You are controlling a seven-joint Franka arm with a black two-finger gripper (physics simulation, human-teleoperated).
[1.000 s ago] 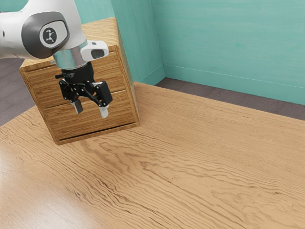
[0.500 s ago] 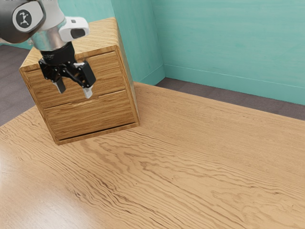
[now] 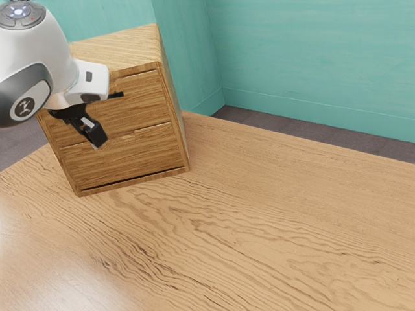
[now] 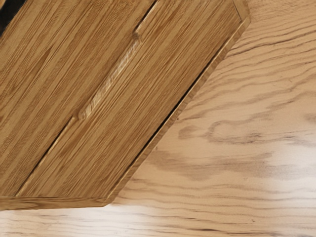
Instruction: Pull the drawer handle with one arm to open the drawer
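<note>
gripper [image 3: 94, 133]: opening cannot be told | close before drawer [image 3: 139, 97] front | cabinet [image 3: 117, 45] on table [image 3: 272, 227], wall [image 3: 311, 52] behind

Arm [image 3: 39, 65]: white with a grey joint, it comes in at the exterior view's upper left and bends down in front of the cabinet.
Gripper [image 3: 96, 133]: black, set against the cabinet's front near its left side, at the height of the seam between the two drawers.
Cabinet [image 3: 130, 52]: wooden, standing on the table at the far left, its front upright.
Drawers: upper drawer [image 3: 139, 97] and lower drawer [image 3: 123, 159], both fronts flush with the frame.
Drawer handle [image 3: 146, 127]: a thin ridge along the seam, to the right of the gripper and apart from it.
Table [image 3: 259, 227]: broad wood-grain top.
Surroundings: teal wall [image 3: 311, 52], dark floor [image 3: 324, 133].
</note>
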